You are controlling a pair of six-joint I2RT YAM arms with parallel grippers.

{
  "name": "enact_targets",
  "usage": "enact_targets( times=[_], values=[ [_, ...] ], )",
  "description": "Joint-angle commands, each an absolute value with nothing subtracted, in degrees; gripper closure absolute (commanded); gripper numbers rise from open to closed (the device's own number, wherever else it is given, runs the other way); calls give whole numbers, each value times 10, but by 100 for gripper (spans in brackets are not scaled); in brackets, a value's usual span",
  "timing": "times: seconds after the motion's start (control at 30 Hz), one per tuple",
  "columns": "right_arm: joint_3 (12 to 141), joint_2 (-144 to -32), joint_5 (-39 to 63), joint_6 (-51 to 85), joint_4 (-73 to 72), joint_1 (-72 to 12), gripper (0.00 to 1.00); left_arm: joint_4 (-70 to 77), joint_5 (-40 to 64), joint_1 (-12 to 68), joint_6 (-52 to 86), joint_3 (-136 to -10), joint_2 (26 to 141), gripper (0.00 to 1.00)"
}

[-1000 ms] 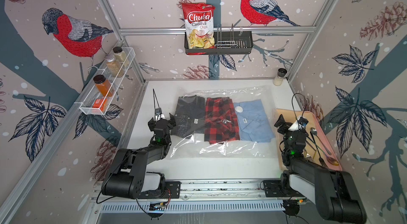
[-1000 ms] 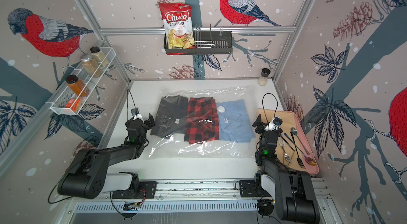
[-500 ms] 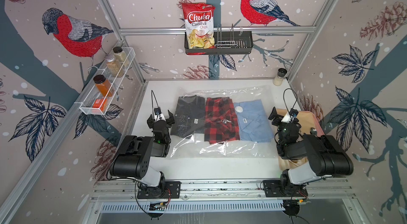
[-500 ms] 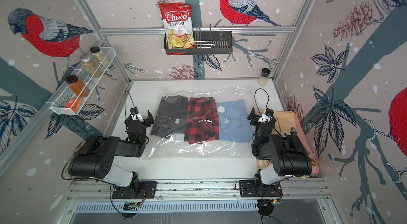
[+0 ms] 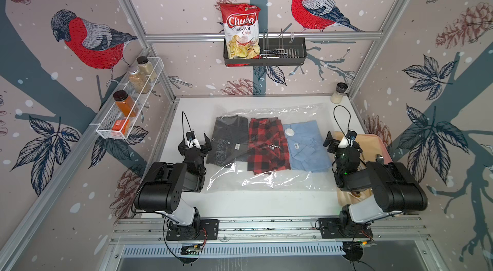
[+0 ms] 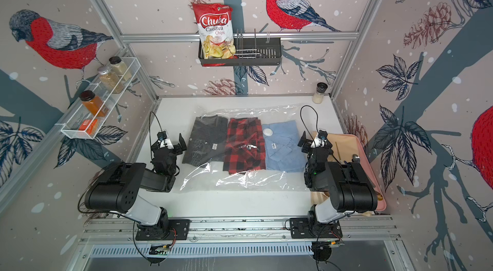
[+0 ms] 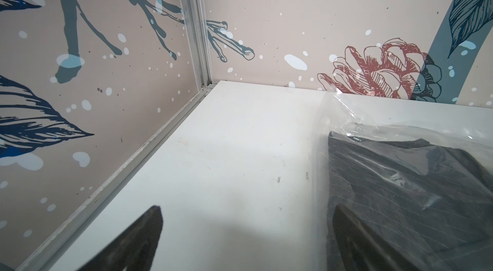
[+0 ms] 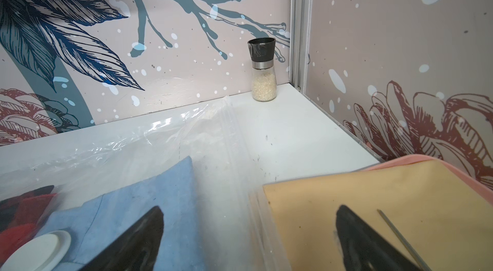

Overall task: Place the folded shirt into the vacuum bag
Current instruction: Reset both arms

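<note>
Currently the vacuum bag [image 5: 269, 181] lies flat mid-table [image 5: 192, 112] with three folded shirts side by side inside: dark shirt [image 5: 229, 144], red plaid shirt [image 5: 266, 149], blue shirt [image 5: 306, 149]. The white valve [image 5: 289, 131] sits over the blue one's corner. Left gripper [image 5: 194, 144] has its jaws wide apart, holding nothing, just beside the dark shirt's end. Right gripper [image 5: 341, 142] is also spread and holding nothing, between the blue shirt's end and the pink tray [image 5: 378, 139].
</note>
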State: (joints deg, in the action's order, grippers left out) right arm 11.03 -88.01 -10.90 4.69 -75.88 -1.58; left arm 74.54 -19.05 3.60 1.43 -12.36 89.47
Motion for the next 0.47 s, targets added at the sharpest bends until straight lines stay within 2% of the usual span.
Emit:
enact_targets(
  times=[0.0,0.43],
  values=[
    [110,-880,-114,42,-770,-17,0,780,-184,37,9,-123,896,1],
    [111,-879,-113,43,-768,-17,0,778,-184,37,9,-123,896,1]
  ],
)
